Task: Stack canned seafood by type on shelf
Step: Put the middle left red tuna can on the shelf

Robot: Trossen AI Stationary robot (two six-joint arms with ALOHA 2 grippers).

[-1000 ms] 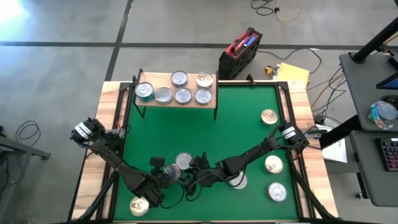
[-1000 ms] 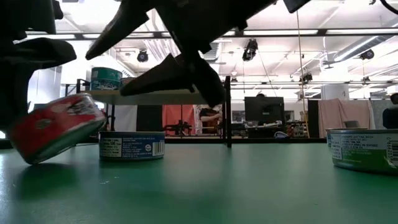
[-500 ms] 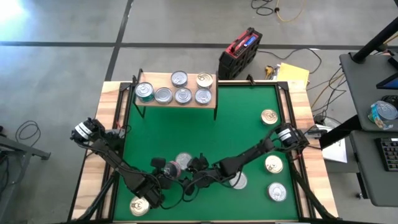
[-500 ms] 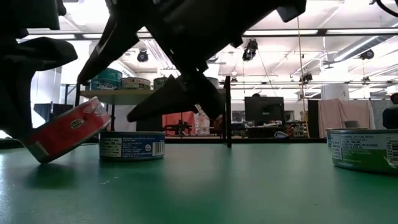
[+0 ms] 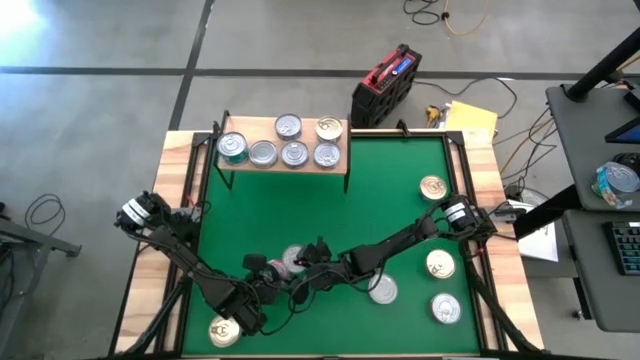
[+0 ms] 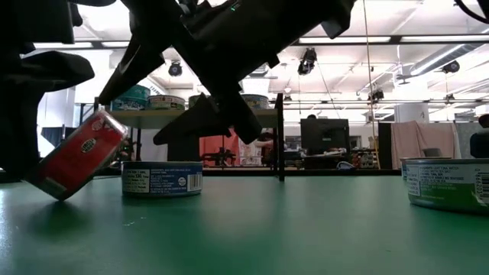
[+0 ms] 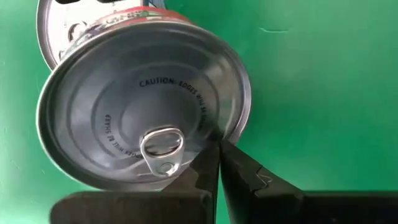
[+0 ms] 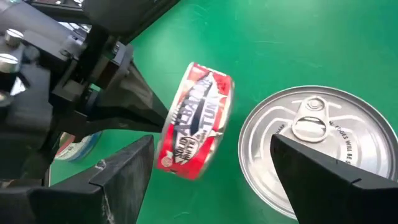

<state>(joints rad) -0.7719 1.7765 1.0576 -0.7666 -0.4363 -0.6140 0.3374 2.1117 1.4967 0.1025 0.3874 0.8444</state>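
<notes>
A red-sided tin (image 8: pixel 196 121) of canned seafood stands tilted on the green mat near its front edge, silver pull-tab lid (image 7: pixel 143 106) facing my left gripper (image 7: pixel 217 155), which is shut against it. My right gripper (image 8: pixel 211 142) hovers open just right of that tin (image 5: pixel 272 272), one finger on each side of it and clear of it. A flat silver-topped tin (image 8: pixel 317 143) lies beside it, under the right fingers. The shelf (image 5: pixel 255 125) stands at the mat's far left edge with several tins on top. My left gripper presses its shut fingertips (image 7: pixel 214 163) against the red tin's lid close to the rim (image 7: pixel 233 134), beside the pull tab. The fingers slant down from the table's left and near side. The tin leans steeply, its lower edge (image 6: pixel 47 187) on the mat.
A blue-labelled tin (image 6: pixel 162 178) sits flat just behind the red one. Loose tins lie on the mat's right side (image 5: pixel 433 187), (image 5: pixel 440 264), (image 5: pixel 446 308), (image 5: pixel 382 290), and a gold-topped one (image 5: pixel 224 330) at the near left corner. The mat's middle is bare.
The red tin has tipped steeper on its lower edge, which has stayed on the mat. My right gripper has moved toward the table's left, closer to the red tin, uncovering a silver tin that its arm hid.
</notes>
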